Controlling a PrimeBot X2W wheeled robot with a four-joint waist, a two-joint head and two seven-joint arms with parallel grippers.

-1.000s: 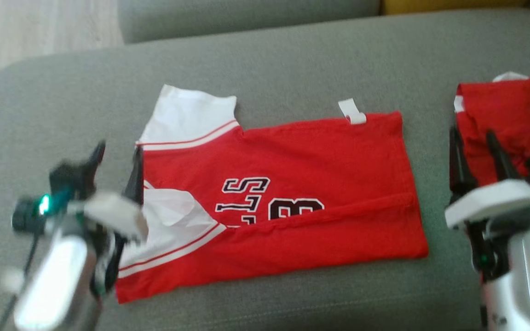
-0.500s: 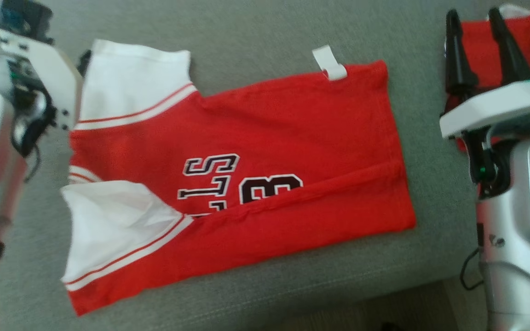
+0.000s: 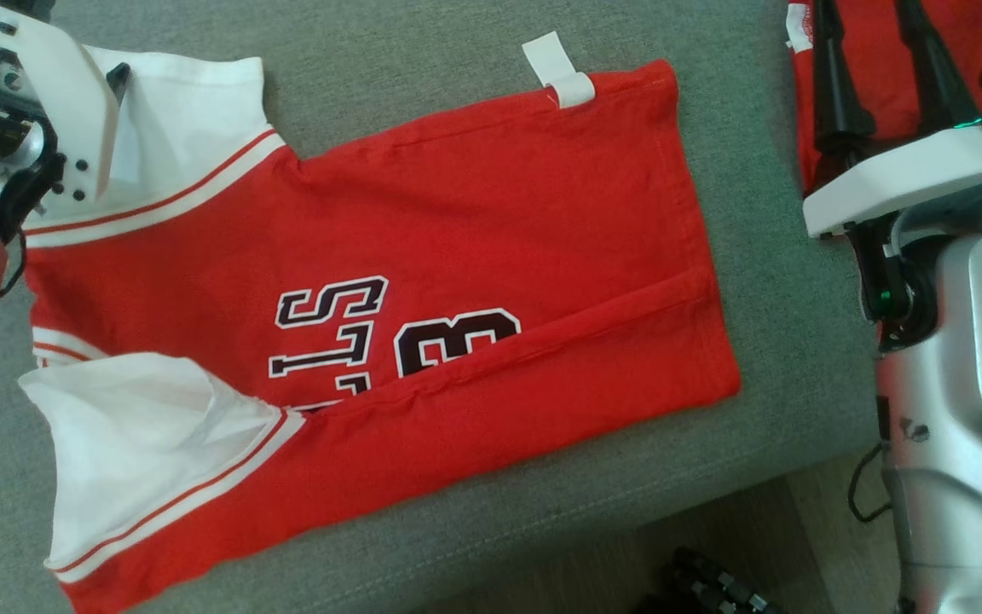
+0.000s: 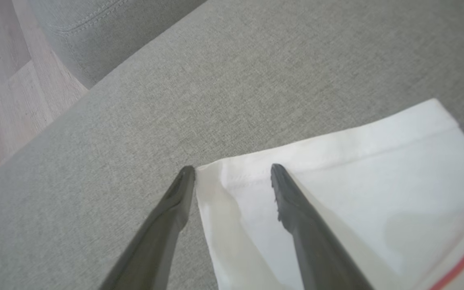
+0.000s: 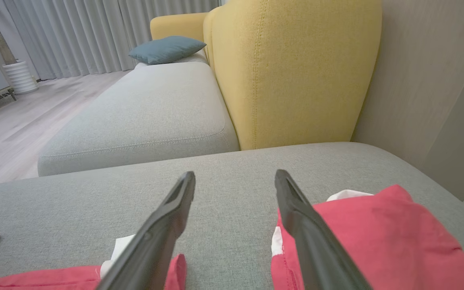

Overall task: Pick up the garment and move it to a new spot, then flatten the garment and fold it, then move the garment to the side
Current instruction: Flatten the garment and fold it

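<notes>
The red short-sleeved jersey with white sleeves and black lettering [image 3: 474, 222] lay spread across the middle of the grey fabric sofa cushion [image 3: 423, 77]. Its sleeves pointed left and its hem right. Its near long edge was folded up over the body, covering the lower part of the lettering. A small white tag [image 3: 555, 68] stuck out from the far edge.

The left gripper [image 4: 232, 169] was at the far left, at the outer corner of the far white sleeve [image 4: 336, 181]. Its jaws stood apart: one finger was on the grey cushion just beside the sleeve's edge, and the other was over the white cloth. Whether either tip pressed the fabric could not be told.

The right gripper [image 5: 235, 174] was at the far right, well apart from the jersey, over a second, crumpled red garment [image 5: 377, 233]. Its jaws were spread wide with nothing between them but bare cushion beyond.

Farther off stood a yellow upholstered backrest [image 5: 296, 72], with a blue-green pillow [image 5: 165, 48] on another grey seat, and pale wooden floor [image 4: 6, 80] lay past the cushion's left end.
</notes>
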